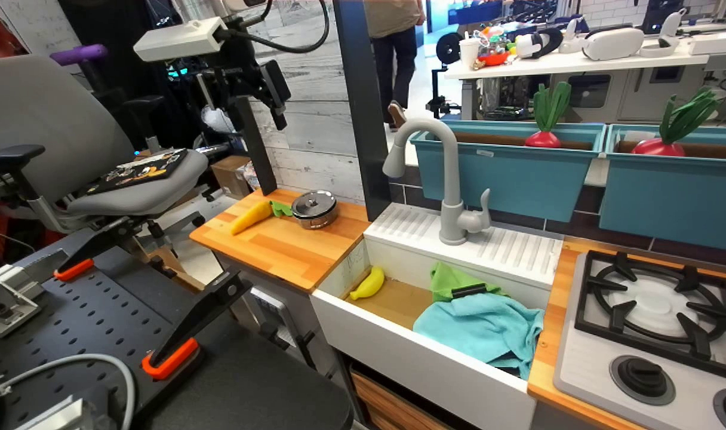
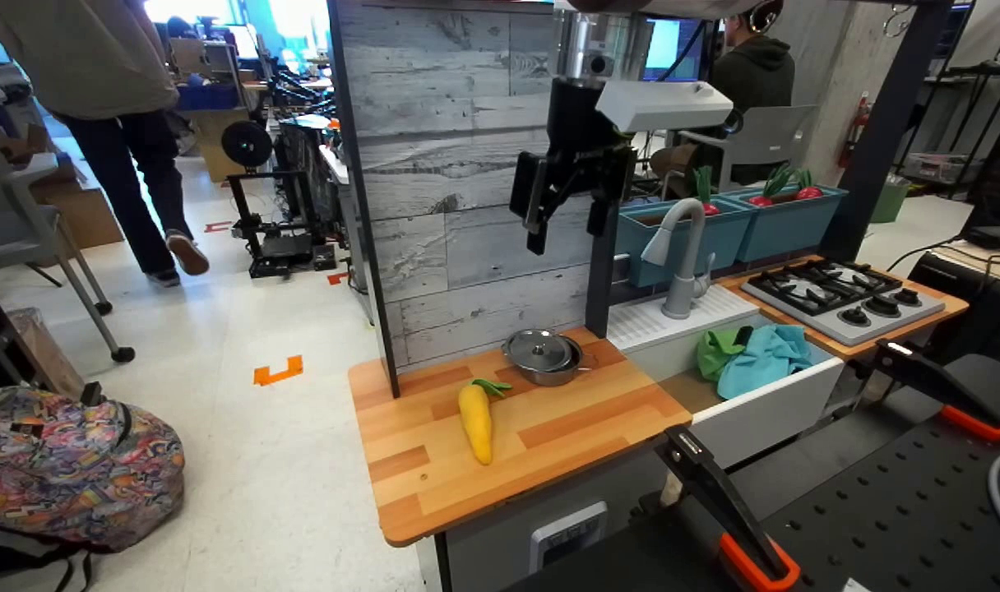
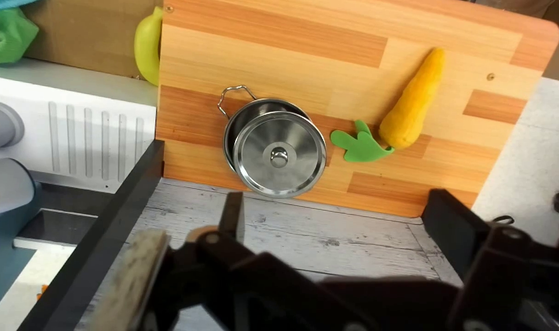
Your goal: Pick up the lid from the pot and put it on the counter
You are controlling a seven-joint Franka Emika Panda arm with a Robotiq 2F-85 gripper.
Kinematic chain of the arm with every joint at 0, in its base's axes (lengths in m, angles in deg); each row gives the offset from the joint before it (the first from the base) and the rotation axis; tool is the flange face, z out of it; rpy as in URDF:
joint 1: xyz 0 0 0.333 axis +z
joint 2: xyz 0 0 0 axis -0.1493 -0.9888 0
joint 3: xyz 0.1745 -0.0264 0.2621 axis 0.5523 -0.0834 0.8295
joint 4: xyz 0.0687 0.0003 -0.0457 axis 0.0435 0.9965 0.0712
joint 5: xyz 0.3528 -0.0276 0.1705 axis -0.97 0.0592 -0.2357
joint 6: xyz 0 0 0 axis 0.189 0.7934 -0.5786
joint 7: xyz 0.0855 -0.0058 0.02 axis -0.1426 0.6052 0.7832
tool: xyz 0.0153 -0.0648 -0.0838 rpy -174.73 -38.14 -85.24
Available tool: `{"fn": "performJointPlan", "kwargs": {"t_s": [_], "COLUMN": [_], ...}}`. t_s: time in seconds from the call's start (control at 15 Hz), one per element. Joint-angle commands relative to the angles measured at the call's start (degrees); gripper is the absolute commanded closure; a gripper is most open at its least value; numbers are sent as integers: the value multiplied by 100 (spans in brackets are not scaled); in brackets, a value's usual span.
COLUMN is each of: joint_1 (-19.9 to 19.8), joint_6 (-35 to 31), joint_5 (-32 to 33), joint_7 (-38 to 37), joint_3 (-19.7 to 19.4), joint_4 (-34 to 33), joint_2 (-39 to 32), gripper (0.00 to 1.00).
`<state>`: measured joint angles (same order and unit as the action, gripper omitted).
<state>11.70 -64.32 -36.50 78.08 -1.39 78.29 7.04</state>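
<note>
The lid point(image 3: 279, 154) is a round silvery disc with a small knob. It lies off-centre on the pot point(image 3: 254, 112), leaving a crescent of the pot's inside and one wire handle visible. Both exterior views show the lid point(image 1: 313, 204) point(image 2: 538, 350) on the pot point(image 1: 318, 221) point(image 2: 553, 377). The pot stands on the wooden counter point(image 1: 285, 257) point(image 2: 549, 444) point(image 3: 284, 50), near the wall panel. My gripper point(image 3: 337, 197) is open with nothing between its fingers. In both exterior views the gripper point(image 1: 258, 122) point(image 2: 567, 234) hangs well above the counter, apart from the lid.
A yellow carrot point(image 3: 413, 101) with a green top lies beside the pot. A wood-look wall panel point(image 2: 483, 247) and a dark post point(image 2: 600, 279) stand behind. The white sink point(image 1: 423, 364) holds a banana point(image 1: 370, 283) and cloths point(image 1: 482, 325). A grey faucet point(image 1: 452, 179) rises above it.
</note>
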Motion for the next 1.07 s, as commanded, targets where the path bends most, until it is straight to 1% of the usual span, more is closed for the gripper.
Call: {"fn": "performJointPlan", "kwargs": {"t_s": [0.0, 0.4, 0.67, 1.0], "joint_1": [51, 7, -90, -62], "joint_6": [17, -23, -229, -585], "joint_5": [-54, -18, -50, 9], "joint_7": [40, 97, 272, 342], "joint_3": [-49, -134, -113, -137], "joint_4": [-8, -179, -252, -557], "joint_2": [6, -375, -744, -1367], "gripper": [0, 0, 0, 0]}}
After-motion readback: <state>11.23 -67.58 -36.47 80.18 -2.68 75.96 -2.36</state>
